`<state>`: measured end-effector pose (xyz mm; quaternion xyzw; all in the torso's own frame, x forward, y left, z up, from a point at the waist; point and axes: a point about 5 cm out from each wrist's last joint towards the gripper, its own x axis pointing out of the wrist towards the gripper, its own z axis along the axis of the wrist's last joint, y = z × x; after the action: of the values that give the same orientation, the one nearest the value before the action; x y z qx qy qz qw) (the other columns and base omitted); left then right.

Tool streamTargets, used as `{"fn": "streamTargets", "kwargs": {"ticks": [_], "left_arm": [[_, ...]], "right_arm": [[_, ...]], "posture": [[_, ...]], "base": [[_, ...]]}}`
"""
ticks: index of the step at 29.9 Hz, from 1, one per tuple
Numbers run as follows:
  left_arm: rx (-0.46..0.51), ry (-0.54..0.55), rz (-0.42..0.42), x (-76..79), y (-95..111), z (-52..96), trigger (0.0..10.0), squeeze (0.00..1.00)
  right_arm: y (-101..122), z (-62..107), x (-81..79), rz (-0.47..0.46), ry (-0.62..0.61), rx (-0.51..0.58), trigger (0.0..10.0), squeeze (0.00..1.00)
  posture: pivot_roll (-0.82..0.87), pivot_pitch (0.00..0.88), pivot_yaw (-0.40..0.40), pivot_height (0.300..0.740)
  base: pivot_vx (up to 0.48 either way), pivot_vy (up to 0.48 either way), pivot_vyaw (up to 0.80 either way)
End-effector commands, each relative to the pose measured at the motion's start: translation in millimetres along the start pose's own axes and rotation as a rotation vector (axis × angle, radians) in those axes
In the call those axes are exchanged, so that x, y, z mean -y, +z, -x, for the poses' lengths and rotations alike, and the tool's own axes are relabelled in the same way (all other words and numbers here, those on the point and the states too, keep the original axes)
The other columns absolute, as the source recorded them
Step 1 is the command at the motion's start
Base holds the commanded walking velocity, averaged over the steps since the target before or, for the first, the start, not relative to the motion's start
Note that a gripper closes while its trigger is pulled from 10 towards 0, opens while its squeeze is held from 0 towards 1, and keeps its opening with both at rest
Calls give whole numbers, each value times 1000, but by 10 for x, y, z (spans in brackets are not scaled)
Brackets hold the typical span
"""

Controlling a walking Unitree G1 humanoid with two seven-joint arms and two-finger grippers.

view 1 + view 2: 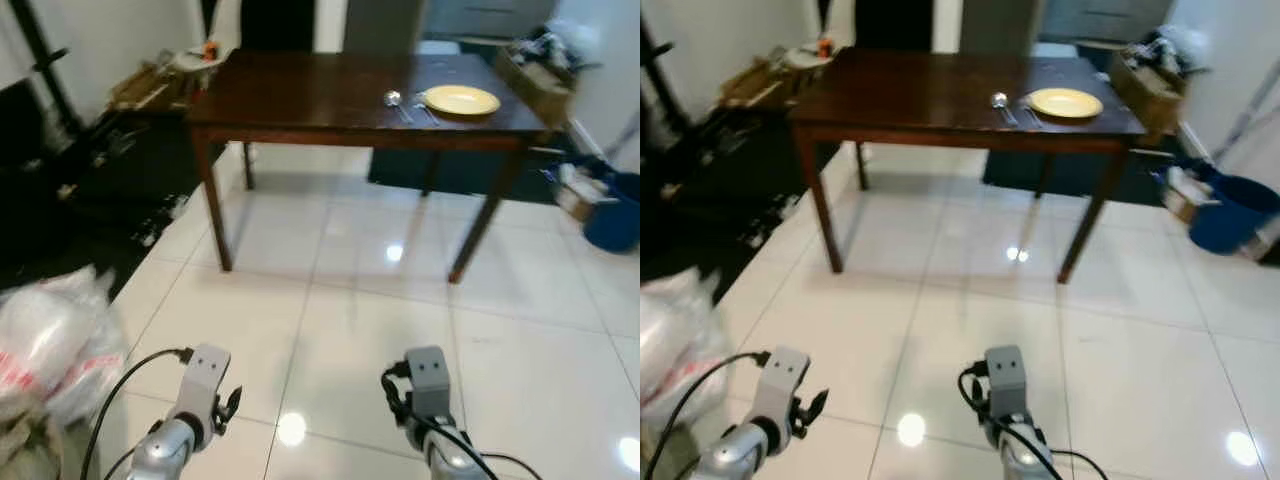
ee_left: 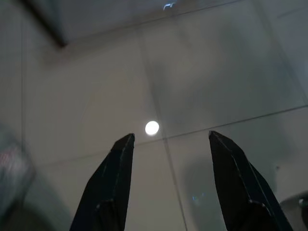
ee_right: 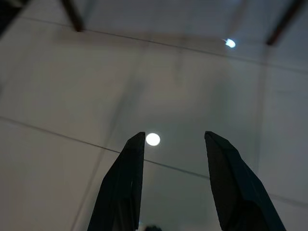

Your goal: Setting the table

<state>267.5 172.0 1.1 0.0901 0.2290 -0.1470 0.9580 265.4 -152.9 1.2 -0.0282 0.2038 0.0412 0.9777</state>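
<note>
Yellow plate (image 1: 461,99) lies far right on the dark worktop (image 1: 300,95), spoon (image 1: 394,100) and another utensil just left of it. Plate likely rigid, breakable, slick; take by the rim. Left tool (image 2: 168,144) and right tool (image 3: 173,144) hang low over floor tiles, fingers spread, empty. No legible writing.

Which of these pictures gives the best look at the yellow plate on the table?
The left eye view: the yellow plate appears slightly larger there, beside the spoon. The right eye view shows the same. The wrist views face floor tiles.
</note>
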Motion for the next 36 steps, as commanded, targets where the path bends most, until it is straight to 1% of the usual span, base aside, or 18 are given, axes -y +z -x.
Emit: {"fn": "streamTargets", "kwargs": {"ticks": [1,25,28,31,35,36], "left_arm": [[21,-63,-42,109,41,-25,10000,0],[32,-76,-57,123,45,-24,10000,0],[33,-77,-57,123,44,-25,10000,0],[51,-62,-70,107,76,-23,10000,0],[161,-27,-71,80,346,-45,10000,0],[252,-19,-64,103,590,-43,10000,0]], "right_arm": [[-51,24,39,-8,-13,-17,10000,0],[-57,28,47,-3,-19,-19,10000,0],[-60,30,55,-2,-24,-19,10000,0],[-43,31,73,4,-33,-7,10000,0],[129,22,148,59,-60,72,10000,0],[312,9,181,81,-70,143,10000,0]], "posture": [[-30,13,79,740],[-33,14,79,740],[-33,14,79,740],[-36,14,80,740],[-37,15,82,740],[-38,16,85,740]], "base": [[458,0,-750],[448,0,-751],[442,0,-650],[440,0,0],[439,0,0],[442,0,0]]}}
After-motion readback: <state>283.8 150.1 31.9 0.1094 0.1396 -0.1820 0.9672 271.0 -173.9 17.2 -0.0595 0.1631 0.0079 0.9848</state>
